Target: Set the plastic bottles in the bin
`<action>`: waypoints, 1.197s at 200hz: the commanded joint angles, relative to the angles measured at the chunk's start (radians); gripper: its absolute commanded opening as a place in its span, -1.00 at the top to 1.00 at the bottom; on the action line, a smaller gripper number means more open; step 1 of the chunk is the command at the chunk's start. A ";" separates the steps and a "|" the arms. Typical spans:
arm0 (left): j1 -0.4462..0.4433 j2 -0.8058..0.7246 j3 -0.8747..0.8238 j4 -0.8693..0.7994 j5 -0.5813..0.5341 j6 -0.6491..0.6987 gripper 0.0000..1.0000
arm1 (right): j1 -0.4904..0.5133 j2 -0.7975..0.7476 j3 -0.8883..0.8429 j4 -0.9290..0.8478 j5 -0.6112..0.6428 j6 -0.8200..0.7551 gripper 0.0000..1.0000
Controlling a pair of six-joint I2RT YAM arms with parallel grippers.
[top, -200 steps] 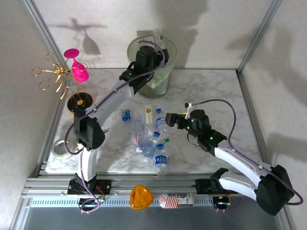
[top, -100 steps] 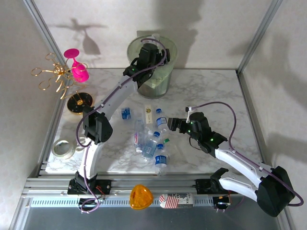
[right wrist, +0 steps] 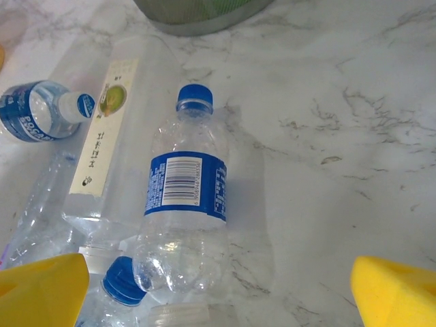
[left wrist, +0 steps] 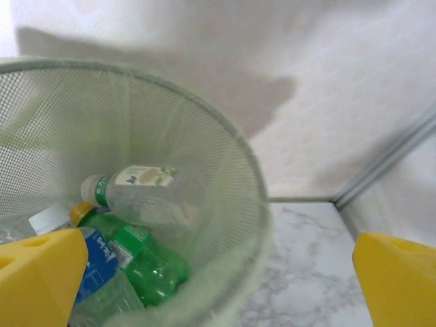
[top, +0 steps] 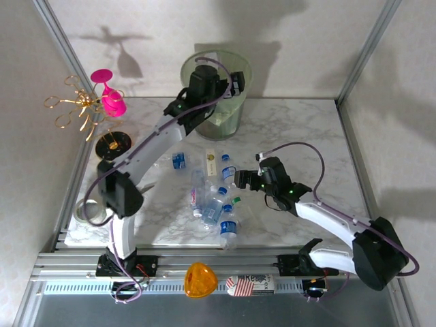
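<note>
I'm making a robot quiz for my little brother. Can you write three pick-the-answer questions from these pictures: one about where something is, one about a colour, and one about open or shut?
1. Where is the left gripper?
A. above the bin
B. flat on the table
C. touching the other gripper

2. What colour is the cap of the bottle below the right gripper?
A. red
B. white
C. blue

3. How is the right gripper?
A. shut on a bottle
B. open, holding nothing
C. shut, empty

Answers:
1 A: its wrist camera looks down into the bin at the bottles lying inside.
2 C: the cap is plainly blue in the right wrist view.
3 B: its yellow fingers stand far apart, and the bottle lies untouched on the marble table.
</note>
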 commanded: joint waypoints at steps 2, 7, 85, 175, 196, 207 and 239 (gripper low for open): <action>-0.033 -0.187 -0.199 0.172 0.015 -0.010 -0.99 | 0.009 0.047 0.054 0.008 -0.042 -0.032 -0.98; -0.037 -0.228 -0.256 0.202 0.013 -0.015 -0.99 | 0.009 0.059 0.060 0.009 -0.046 -0.037 -0.97; -0.046 -0.722 -0.993 0.368 -0.134 -0.136 -0.99 | 0.009 0.172 0.084 0.065 -0.106 -0.060 -0.82; -0.084 -0.927 -1.611 0.620 -0.201 -0.610 -0.99 | 0.009 0.344 0.163 0.110 -0.170 -0.065 -0.69; -0.086 -0.920 -1.613 0.565 -0.192 -0.613 -0.99 | 0.009 0.382 0.173 0.112 -0.168 -0.063 -0.69; -0.087 -0.919 -1.619 0.549 -0.186 -0.619 -0.99 | 0.009 0.399 0.176 0.115 -0.167 -0.059 -0.68; -0.088 -0.928 -1.659 0.576 -0.184 -0.658 -0.99 | 0.009 0.437 0.185 0.121 -0.160 -0.053 -0.66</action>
